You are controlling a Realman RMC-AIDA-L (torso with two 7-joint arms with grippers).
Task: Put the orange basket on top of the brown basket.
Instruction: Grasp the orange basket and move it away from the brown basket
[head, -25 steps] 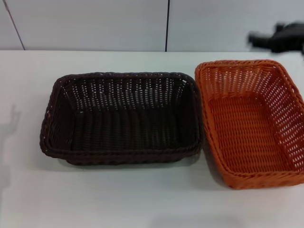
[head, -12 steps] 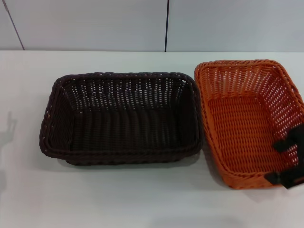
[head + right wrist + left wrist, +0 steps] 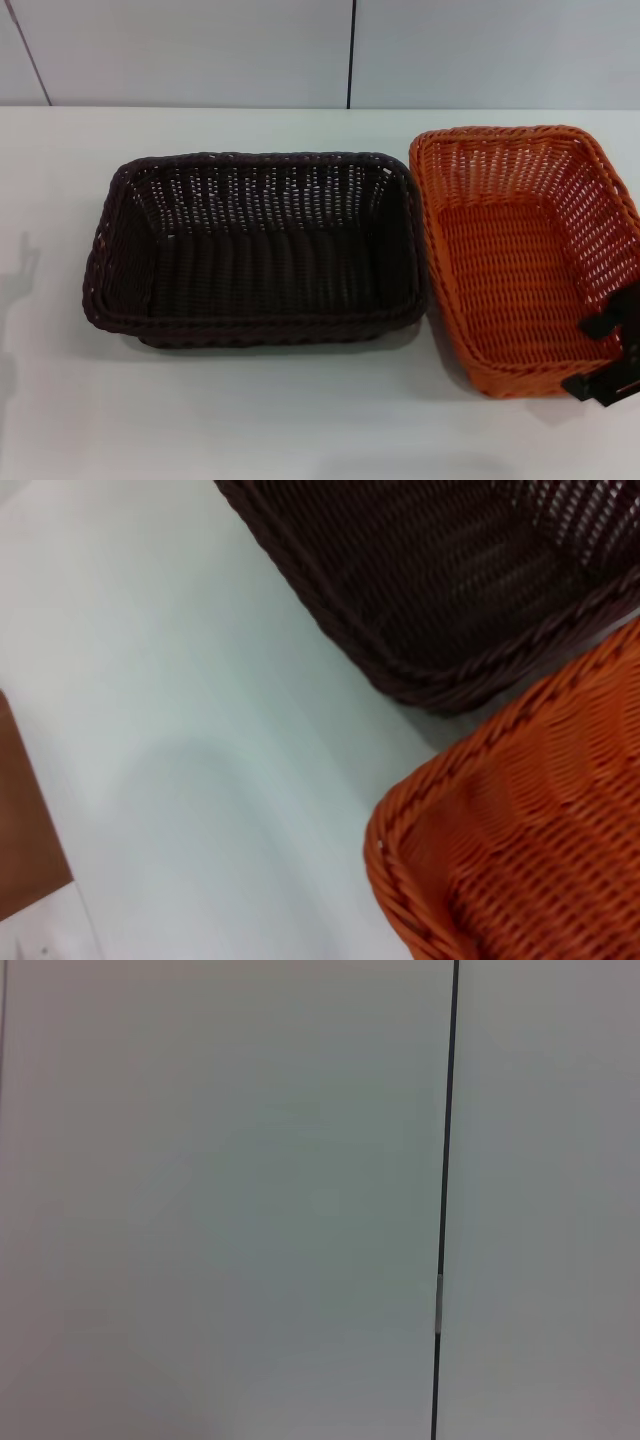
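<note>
The orange basket [image 3: 520, 260] stands on the white table at the right, its long side close beside the brown basket [image 3: 255, 250] in the middle. Both are upright and empty. My right gripper [image 3: 600, 352] is at the orange basket's near right corner. One black finger [image 3: 603, 322] is inside the basket and the other is outside the near rim, with the jaws apart. The right wrist view shows a corner of the orange basket [image 3: 520, 840] and a corner of the brown basket [image 3: 450, 570]. My left gripper is out of view.
The white table [image 3: 300, 420] has bare surface in front of and to the left of the baskets. A pale wall with a dark seam [image 3: 351, 55] rises behind. The right wrist view shows the table's edge with brown floor [image 3: 25, 830] beyond.
My right gripper came from the far right edge down to the orange basket's near right corner, then shifted slightly nearer. The baskets have not moved.
</note>
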